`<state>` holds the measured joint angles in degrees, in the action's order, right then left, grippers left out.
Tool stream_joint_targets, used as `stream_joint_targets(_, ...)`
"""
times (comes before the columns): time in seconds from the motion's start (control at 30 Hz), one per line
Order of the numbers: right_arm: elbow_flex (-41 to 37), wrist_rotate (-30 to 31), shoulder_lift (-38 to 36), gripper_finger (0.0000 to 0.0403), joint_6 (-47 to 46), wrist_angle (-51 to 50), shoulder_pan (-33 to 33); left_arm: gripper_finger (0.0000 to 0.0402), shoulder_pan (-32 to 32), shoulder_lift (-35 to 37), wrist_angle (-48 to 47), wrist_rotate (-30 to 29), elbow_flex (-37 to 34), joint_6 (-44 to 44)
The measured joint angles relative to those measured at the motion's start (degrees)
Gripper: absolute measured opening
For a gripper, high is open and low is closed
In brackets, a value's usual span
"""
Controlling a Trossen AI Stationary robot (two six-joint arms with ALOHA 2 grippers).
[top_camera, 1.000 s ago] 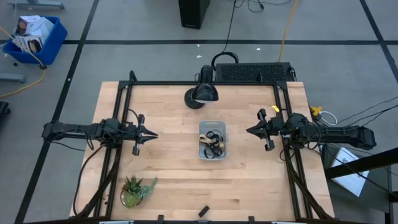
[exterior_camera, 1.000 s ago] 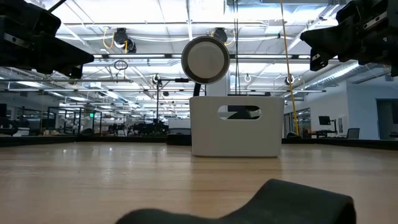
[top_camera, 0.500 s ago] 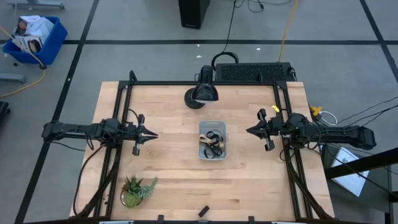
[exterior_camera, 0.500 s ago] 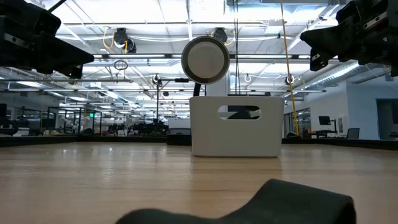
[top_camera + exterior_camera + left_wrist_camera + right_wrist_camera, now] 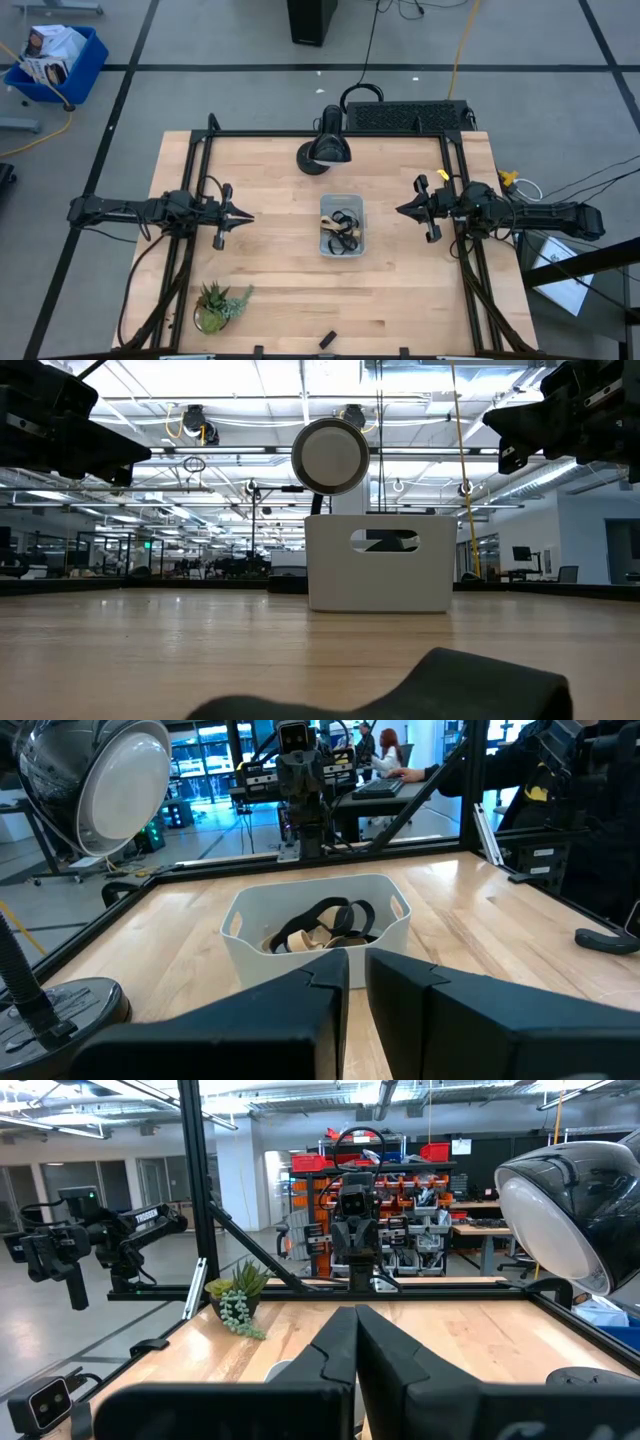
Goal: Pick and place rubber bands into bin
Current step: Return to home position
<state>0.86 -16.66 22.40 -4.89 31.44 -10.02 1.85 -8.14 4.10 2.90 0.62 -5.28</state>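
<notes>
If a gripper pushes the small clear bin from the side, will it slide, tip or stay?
The bin probably slides easily: thin plastic on a smooth wooden table, holding only rubber bands. It is wider than tall, so tipping seems unlikely. Its wall may flex slightly.

Table (image 5: 270, 270): light wood-plank top, with a black frame (image 5: 260, 135) along its far, left and right edges.

Directly on top:
- Bin (image 5: 342, 226) sits between the left gripper (image 5: 247, 217) and the right gripper (image 5: 400, 209), nearer the right one and touching neither.
- Lamp (image 5: 312, 158) has its base on the far side of the line between the grippers.
- Plant (image 5: 218, 305) is on the near side of the left gripper, well apart.
- Small black object (image 5: 326, 339) is at the near edge, well apart from both grippers.
</notes>
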Motion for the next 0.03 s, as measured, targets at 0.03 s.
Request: stream_joint_targets(0.03,0.0,0.0,0.0,0.0000,0.0,0.0,0.0,0.0047,0.0,0.0,0.0,0.0,0.0,0.0)
